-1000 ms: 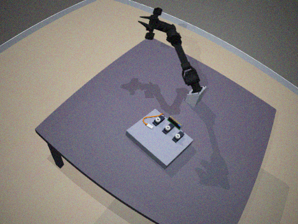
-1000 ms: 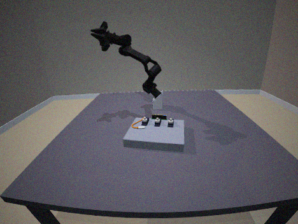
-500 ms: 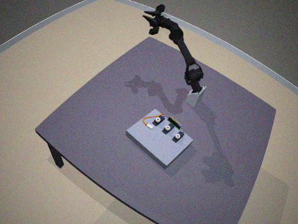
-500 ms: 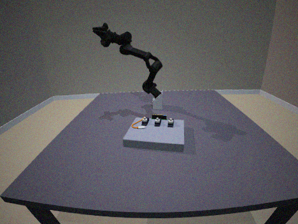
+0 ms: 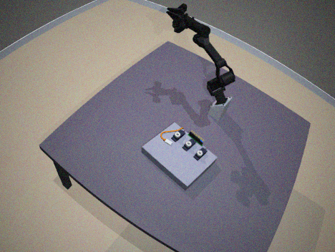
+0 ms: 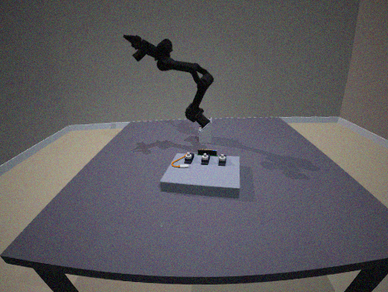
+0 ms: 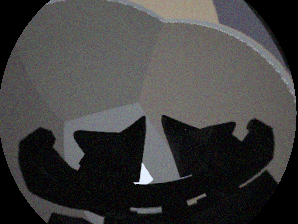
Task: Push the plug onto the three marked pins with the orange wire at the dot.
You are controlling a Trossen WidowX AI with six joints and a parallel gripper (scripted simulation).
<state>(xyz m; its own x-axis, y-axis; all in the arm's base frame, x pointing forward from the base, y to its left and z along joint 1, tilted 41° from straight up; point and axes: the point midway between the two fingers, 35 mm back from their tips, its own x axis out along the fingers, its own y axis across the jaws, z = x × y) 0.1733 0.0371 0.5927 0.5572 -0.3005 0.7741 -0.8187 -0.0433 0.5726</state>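
Note:
The white plug (image 5: 168,142) (image 6: 184,166) lies on the pale grey holder (image 5: 175,162) (image 6: 203,177), near its left side. Its orange-looking lead (image 5: 162,135) (image 6: 172,163) curves back to the leftmost servo motor (image 5: 177,134) (image 6: 189,158). The dark pin strip (image 5: 195,137) (image 6: 207,153) stands at the holder's far edge in these views, with green and yellowish parts. Single pins, the coloured band's dot and the plug's holes are too small to tell. My gripper (image 5: 168,11) (image 6: 125,36) (image 7: 154,118) is partly open and empty, high above and far from the plug.
Two more dark servos with white hubs, a middle one (image 5: 188,144) (image 6: 205,158) and a right one (image 5: 200,153) (image 6: 222,159), sit in a row on the holder. The arm's base stands behind the holder on the purple-grey table (image 5: 107,143) (image 6: 124,228). The wrist view shows mostly walls.

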